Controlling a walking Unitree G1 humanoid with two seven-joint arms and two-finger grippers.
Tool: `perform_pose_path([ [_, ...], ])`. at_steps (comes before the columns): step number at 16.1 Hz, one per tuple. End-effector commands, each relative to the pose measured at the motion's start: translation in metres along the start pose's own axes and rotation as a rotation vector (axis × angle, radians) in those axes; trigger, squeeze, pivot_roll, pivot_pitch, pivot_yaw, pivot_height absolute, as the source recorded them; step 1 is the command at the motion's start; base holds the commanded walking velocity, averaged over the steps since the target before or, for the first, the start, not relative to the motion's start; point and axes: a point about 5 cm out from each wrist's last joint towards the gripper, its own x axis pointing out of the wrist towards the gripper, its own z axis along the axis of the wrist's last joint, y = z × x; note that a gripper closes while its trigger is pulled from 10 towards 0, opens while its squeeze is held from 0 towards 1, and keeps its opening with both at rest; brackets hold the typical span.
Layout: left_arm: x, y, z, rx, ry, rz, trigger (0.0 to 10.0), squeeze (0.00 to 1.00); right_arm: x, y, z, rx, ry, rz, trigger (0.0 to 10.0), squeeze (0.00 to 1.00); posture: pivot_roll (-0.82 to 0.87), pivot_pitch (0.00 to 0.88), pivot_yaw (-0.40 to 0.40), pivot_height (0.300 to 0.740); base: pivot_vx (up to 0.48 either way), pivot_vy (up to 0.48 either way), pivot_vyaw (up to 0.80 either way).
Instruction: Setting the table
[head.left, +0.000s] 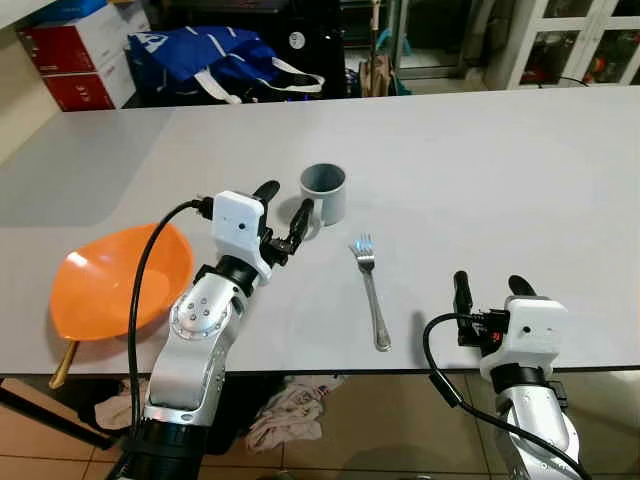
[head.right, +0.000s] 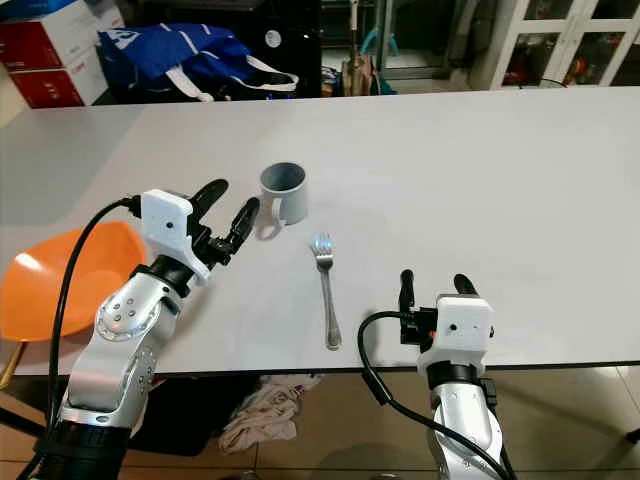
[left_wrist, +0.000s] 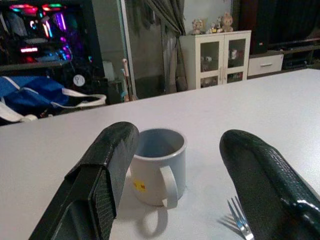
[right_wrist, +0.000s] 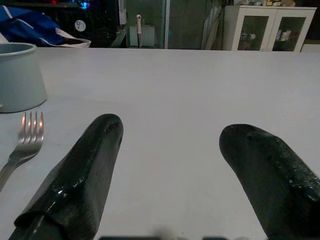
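Note:
A grey mug (head.left: 325, 192) stands upright on the white table (head.left: 480, 170), its handle towards me. My left gripper (head.left: 283, 212) hovers open just before the mug, its fingers (left_wrist: 107, 165) flanking the handle side without touching. A steel fork (head.left: 371, 290) lies to the right of the mug, tines pointing away from me. An orange bowl (head.left: 110, 280) sits at the table's front left. My right gripper (head.left: 490, 288) rests open near the front edge, right of the fork, with nothing between its fingers (right_wrist: 85, 170).
A blue bag (head.left: 215, 55) and red and white boxes (head.left: 85, 50) lie beyond the far edge. White glass-door cabinets (head.left: 575, 40) stand at the back right. Crumpled cloth (head.left: 290, 410) lies on the floor under the front edge.

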Motion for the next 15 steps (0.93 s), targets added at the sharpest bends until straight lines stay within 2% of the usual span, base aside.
perform_pose_path([
  [1, -0.002, 0.005, -0.004, -0.004, 0.029, 0.026, 10.0, 0.0, 0.0, 0.001, 0.004, 0.01, -0.019, 0.008, 10.0, 0.0, -0.03, 0.0, 0.105, 0.74, 0.0, 0.0, 0.0],
  [5, 0.0, 0.004, -0.004, 0.001, 0.042, 0.025, 10.0, 0.0, 0.0, 0.002, 0.003, 0.008, -0.015, 0.009, 10.0, 0.0, -0.03, 0.0, 0.107, 0.74, -0.186, 0.0, 0.0],
  [12, 0.004, 0.005, -0.006, -0.011, 0.066, 0.039, 10.0, 0.0, -0.002, 0.003, -0.001, 0.009, 0.001, 0.012, 10.0, 0.0, -0.04, 0.0, 0.114, 0.74, -0.256, 0.317, 0.0],
  [15, 0.009, 0.006, -0.007, 0.002, 0.082, 0.046, 10.0, 0.0, -0.003, 0.005, -0.002, 0.011, 0.006, 0.014, 10.0, 0.0, -0.04, 0.0, 0.116, 0.74, 0.0, 0.459, 0.0],
])
